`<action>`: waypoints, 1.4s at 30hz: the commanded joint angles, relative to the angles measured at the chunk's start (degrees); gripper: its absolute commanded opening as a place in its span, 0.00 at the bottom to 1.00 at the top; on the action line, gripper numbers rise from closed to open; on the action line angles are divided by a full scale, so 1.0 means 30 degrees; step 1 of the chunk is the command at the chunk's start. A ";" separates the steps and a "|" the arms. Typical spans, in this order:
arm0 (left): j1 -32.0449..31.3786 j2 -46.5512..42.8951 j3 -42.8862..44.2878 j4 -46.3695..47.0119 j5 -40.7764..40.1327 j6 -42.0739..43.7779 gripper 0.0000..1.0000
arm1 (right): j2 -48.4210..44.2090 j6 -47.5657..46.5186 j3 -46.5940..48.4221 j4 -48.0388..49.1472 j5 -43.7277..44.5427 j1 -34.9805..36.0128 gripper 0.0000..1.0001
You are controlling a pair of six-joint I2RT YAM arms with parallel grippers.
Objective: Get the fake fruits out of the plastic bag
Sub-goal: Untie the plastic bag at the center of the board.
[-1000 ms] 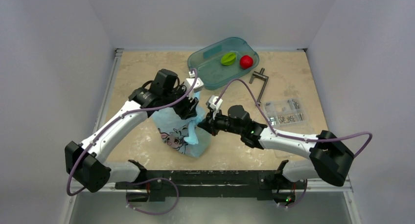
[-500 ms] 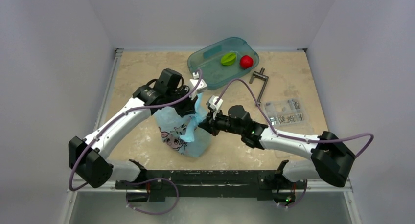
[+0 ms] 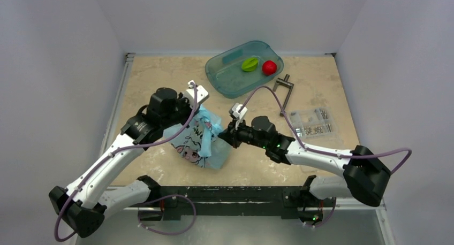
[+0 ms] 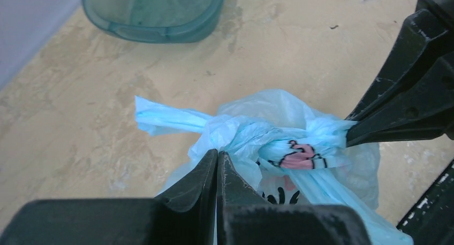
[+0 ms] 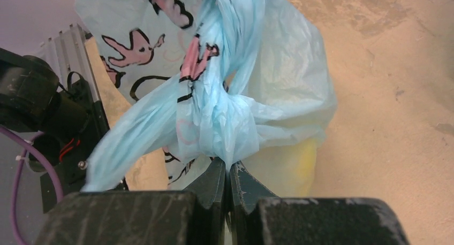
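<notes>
Both hands grip the neck of the bag point(image 3: 199, 144) from opposite sides, seemingly to work the knot point(image 4: 251, 138) loose. The left hand point(image 4: 217, 158) is clenched on one twisted tail, and the right hand point(image 5: 228, 169) is clamped just below the knot. Yellow, likely the banana point(image 5: 292, 167), shows through the plastic just beyond the right fingertips.
</notes>
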 commanded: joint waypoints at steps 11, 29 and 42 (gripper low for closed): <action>0.0053 -0.2191 -0.0932 0.3337 -0.1924 0.0525 0.00 | -0.2704 0.1762 -0.1575 -0.1254 0.1411 0.0186 0.19; 0.0073 -0.1716 -0.0447 0.2702 -0.0927 0.0466 0.00 | -0.0588 0.1575 0.5132 -0.3631 0.1208 0.0820 0.68; 0.0054 -0.1679 -0.0315 0.2595 -0.1141 0.0492 0.00 | 0.0612 0.1663 0.6225 -0.5501 0.5933 0.2305 0.50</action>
